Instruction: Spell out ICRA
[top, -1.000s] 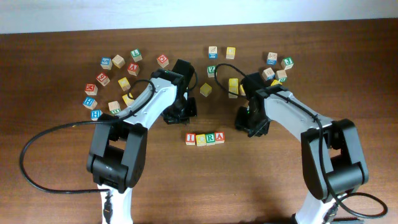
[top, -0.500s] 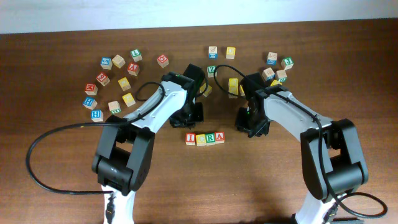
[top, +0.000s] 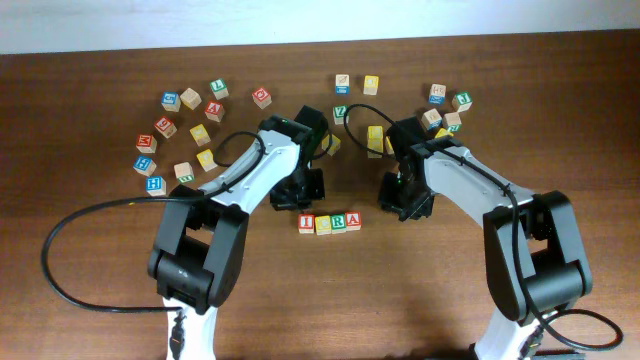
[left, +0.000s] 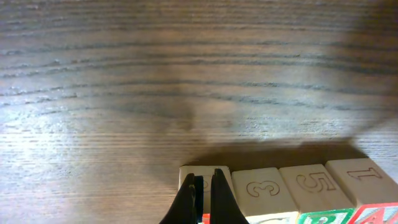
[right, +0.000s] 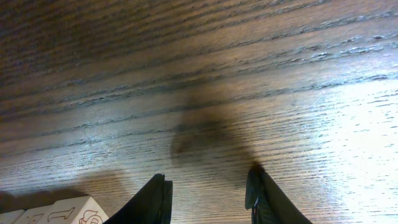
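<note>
Four cubes stand in a row near the table's middle: red I (top: 307, 224), yellow C (top: 323, 224), green R (top: 338, 222), red A (top: 353, 220). My left gripper (top: 305, 204) hangs just behind the row's left end. In the left wrist view it (left: 204, 179) is shut with nothing gripped, its tips over the back edge of the leftmost cube (left: 186, 175); beside that cube, plain wooden faces show 3 (left: 261, 188), 5 (left: 311, 184) and 1 (left: 360, 177). My right gripper (top: 400, 205) stands open to the right of the row, over bare wood (right: 207, 176).
Loose letter cubes lie scattered at the back left (top: 190, 98) and back right (top: 440, 95). Yellow cubes (top: 375, 136) sit between the arms at the back. A black cable (top: 60, 270) loops over the table's front left. A cube corner (right: 56, 211) shows at the right wrist view's lower left.
My left arm has swung right, bringing its shut gripper behind the row's left end, then edged toward the row. The right arm has stayed in place. The row of cubes has not moved.
</note>
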